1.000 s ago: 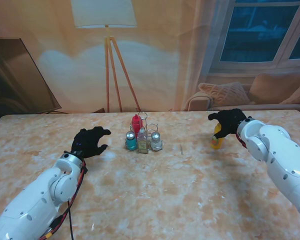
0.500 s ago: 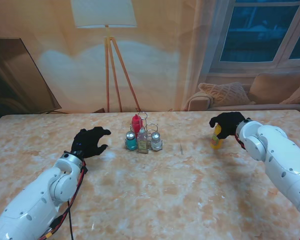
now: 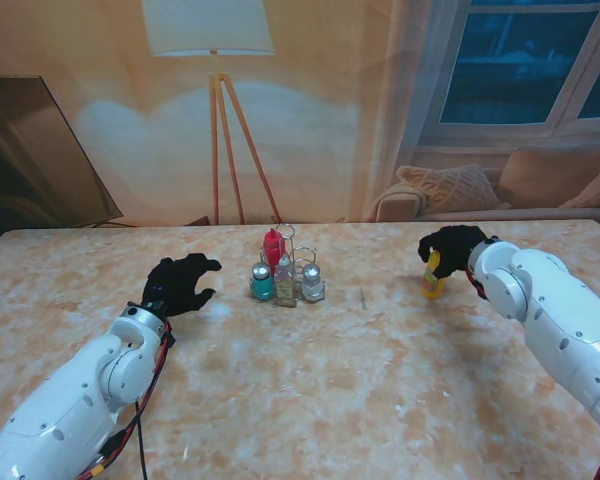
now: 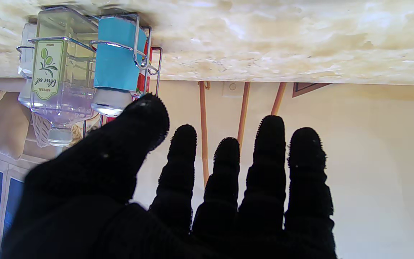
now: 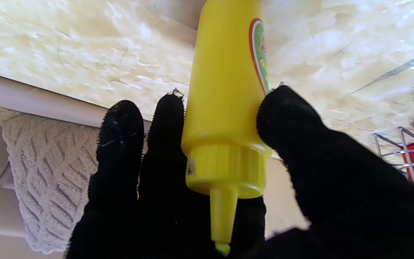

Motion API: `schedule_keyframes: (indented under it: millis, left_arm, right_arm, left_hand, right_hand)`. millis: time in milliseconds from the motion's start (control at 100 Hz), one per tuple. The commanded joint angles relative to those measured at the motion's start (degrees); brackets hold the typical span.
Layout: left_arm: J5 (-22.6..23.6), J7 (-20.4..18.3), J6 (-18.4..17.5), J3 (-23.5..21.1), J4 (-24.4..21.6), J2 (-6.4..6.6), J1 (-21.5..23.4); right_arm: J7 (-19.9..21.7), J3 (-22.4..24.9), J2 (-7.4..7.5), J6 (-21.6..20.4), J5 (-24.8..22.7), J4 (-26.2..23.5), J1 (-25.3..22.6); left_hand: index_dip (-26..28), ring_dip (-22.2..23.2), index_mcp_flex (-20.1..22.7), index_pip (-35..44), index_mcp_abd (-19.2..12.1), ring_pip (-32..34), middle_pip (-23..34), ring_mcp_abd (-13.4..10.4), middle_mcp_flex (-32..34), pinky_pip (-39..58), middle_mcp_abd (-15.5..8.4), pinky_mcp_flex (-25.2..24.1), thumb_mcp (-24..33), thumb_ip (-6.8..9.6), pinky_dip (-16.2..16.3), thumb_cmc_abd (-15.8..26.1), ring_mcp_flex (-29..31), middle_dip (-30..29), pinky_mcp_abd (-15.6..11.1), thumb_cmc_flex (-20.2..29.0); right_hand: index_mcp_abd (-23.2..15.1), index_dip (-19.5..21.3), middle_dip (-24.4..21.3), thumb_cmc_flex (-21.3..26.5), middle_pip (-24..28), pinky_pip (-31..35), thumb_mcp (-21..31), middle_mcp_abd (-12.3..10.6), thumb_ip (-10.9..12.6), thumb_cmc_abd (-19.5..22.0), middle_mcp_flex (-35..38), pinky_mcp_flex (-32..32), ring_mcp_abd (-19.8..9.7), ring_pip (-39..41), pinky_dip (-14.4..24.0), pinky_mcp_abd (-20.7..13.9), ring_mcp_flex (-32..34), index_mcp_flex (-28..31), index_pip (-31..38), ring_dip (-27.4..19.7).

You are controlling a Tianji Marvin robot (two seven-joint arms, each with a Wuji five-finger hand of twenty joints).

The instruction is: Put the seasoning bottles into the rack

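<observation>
Although most of the bottles already stood in the rack, we judged the task unfinished, since the yellow bottle was well apart from it, out toward the right side of the table. Our right hand was at that bottle: the right wrist view showed the thumb pressed on one side of it and fingers against the other, so we took the hand to be grasping it, though we could not tell whether the bottle had left the table. Our left hand hovered just left of the rack with fingers spread, holding nothing.

In the rack we counted four bottles: a red bottle at the far side, a blue bottle at the near left, a clear oil bottle beside it, and a small shaker at the right. The left wrist view confirmed the blue and oil bottles sitting inside the wire rings. Which compartment was free we could not make out; it seemed to lie behind the shaker, beside the red bottle. What remained, as we judged it, was carrying the yellow bottle across and lowering it upright into that slot
</observation>
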Motion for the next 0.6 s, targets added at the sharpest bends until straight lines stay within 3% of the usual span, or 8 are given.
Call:
schedule_keyframes:
  millis: [0,140,330,590]
  left_arm:
    - [0.06,-0.61,-0.08,0.0,-0.02,-0.05,-0.04]
    - [0.12,-0.52,-0.1,-0.06,-0.02,-0.05,0.01]
    - [0.23,-0.45,-0.16,-0.12,-0.04,-0.02,0.05]
    - [0.51,-0.09,-0.28,-0.15,0.08,0.01,0.04]
  right_arm:
    - [0.67,-0.6,-0.56,-0.01,0.24,0.65,-0.21]
    - [0.01,-1.59,-0.67,0.22,0.65,1.47,0.37]
    - [-1.6,-2.31,-0.89,-0.07,1.38,2.63,0.95]
    - [-3.3,-2.29,-0.96,-0.48,1.12,3.24,1.05]
  left_hand:
    - [0.13,1.24,0.99,0.75,0.11,0.81,0.59,-0.93,-0.05,0.91,0.05,0.02,2.19,0.7,-1.09,-1.78,1.02,0.12,-1.11,0.21]
    - [0.17,1.24,1.13,0.97,0.21,0.85,0.67,-1.02,0.03,0.97,0.09,0.15,2.28,0.66,-1.13,-1.64,1.08,0.13,-1.15,0.17]
    - [0.26,1.23,1.58,1.3,0.37,0.9,0.73,-0.96,0.07,0.97,-0.05,0.17,2.44,0.66,-1.21,-1.9,1.16,0.13,-1.21,0.39]
    - [0.28,1.23,1.37,1.5,0.08,0.97,0.93,-1.17,0.16,1.04,-0.22,0.45,2.68,0.58,-1.31,-1.93,1.34,0.16,-1.34,0.43]
  right_hand:
    - [-4.74,-0.46,4.98,6.33,2.81,2.3,0.87,-3.07,-2.17,-1.52,3.11,1.92,-5.21,3.64,2.13,-3.76,3.64,2.86,9.39,3.12]
    - [-9.07,0.46,9.0,11.26,3.28,3.9,-0.77,-5.09,-2.73,-1.66,6.77,3.24,-6.73,7.03,3.78,-4.92,5.77,4.48,14.42,6.0]
    - [-11.18,0.75,11.67,16.79,3.09,4.9,-2.62,-7.06,-1.51,1.54,9.97,4.03,-8.13,10.31,5.73,-5.5,7.09,7.37,16.39,7.3]
    - [-12.4,1.61,12.64,17.03,4.99,5.64,-2.79,-8.47,-1.29,1.28,12.39,5.15,-8.6,12.13,6.23,-4.57,8.73,10.06,17.94,7.88]
